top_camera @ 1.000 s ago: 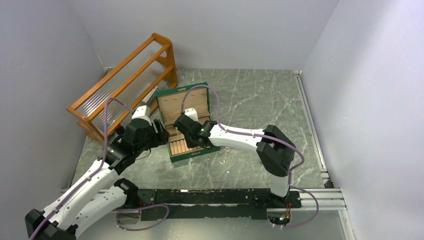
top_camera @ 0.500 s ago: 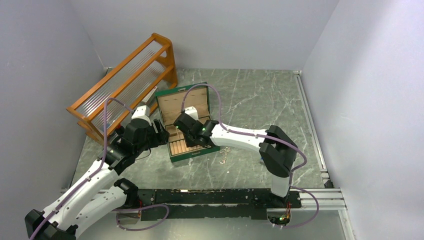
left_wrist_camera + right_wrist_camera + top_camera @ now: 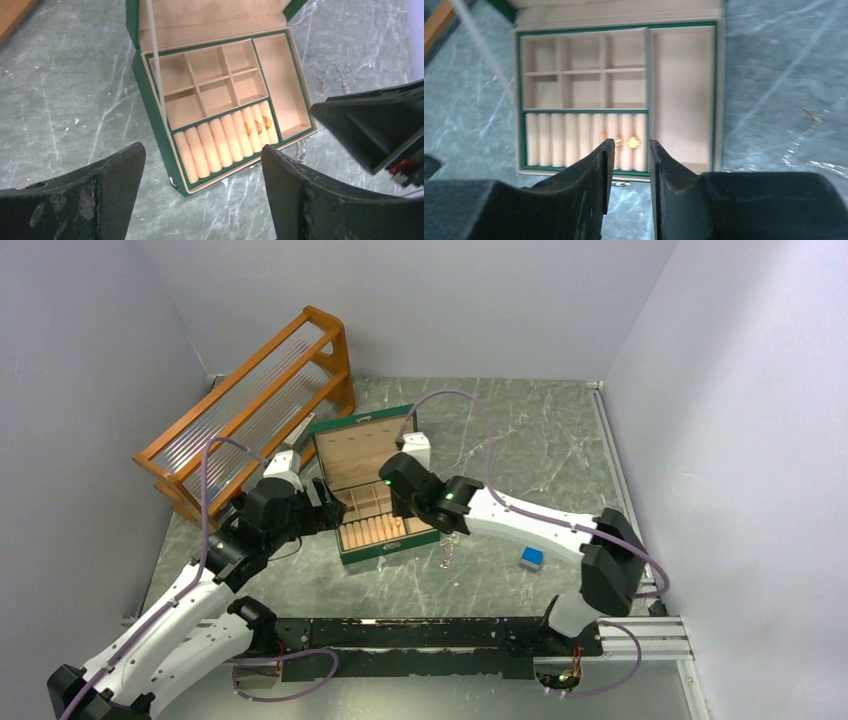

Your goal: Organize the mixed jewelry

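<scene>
The open green jewelry box (image 3: 345, 550) sits mid-table. Gold pieces sit in its cream ring rolls in the left wrist view (image 3: 257, 125) and the right wrist view (image 3: 624, 142). Thin chains (image 3: 447, 545) lie on the table right of the box, also in the left wrist view (image 3: 332, 75) and the right wrist view (image 3: 811, 117). My left gripper (image 3: 318, 502) is wide open and empty at the box's left side (image 3: 202, 149). My right gripper (image 3: 398, 502) hovers above the box's front right, jaws a narrow gap apart and empty (image 3: 629, 145).
A wooden rack (image 3: 250, 410) stands at the back left, close behind the box. A small blue block (image 3: 531, 558) lies on the table to the right of the chains. Grey walls enclose the marble table on three sides.
My right arm has drawn back and up from the ring rolls, its elbow swinging right and uncovering the blue block. The left arm has barely moved.
</scene>
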Controlling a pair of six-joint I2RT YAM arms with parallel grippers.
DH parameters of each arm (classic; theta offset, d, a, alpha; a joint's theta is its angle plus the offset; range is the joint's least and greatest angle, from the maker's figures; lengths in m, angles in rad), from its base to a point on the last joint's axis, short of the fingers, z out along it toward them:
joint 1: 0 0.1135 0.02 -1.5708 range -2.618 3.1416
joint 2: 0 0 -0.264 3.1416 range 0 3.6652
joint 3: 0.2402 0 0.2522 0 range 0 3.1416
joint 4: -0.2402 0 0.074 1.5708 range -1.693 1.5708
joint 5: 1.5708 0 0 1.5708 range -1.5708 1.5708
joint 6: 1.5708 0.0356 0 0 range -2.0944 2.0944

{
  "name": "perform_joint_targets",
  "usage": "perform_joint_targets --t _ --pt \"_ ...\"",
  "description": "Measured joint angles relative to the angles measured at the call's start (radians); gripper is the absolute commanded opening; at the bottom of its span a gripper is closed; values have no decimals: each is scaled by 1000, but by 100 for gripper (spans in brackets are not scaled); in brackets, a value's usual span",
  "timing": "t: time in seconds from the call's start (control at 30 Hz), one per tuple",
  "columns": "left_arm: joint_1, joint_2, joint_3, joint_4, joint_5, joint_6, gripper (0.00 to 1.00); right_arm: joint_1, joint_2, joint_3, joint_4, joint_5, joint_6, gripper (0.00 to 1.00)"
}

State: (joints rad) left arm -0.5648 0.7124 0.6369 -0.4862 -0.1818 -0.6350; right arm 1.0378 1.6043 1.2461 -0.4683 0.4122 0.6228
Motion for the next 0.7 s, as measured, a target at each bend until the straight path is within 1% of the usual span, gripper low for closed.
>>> perform_joint_targets --t 0.13,0.37,0.43,0.57,0.7 --pt "0 -3 0 25 32 3 94 -72 -111 -92 0 31 31 38" --pt "0 11 0 73 86 4 88 -237 -275 -280 -11 6 84 38" --pt "0 23 0 89 106 4 87 -260 -295 -330 -14 -19 95 38" --pt "0 34 0 109 129 3 85 -267 -295 -409 -15 -86 109 35" --pt "0 34 0 128 142 3 85 -268 -274 -443 -16 -145 121 33"
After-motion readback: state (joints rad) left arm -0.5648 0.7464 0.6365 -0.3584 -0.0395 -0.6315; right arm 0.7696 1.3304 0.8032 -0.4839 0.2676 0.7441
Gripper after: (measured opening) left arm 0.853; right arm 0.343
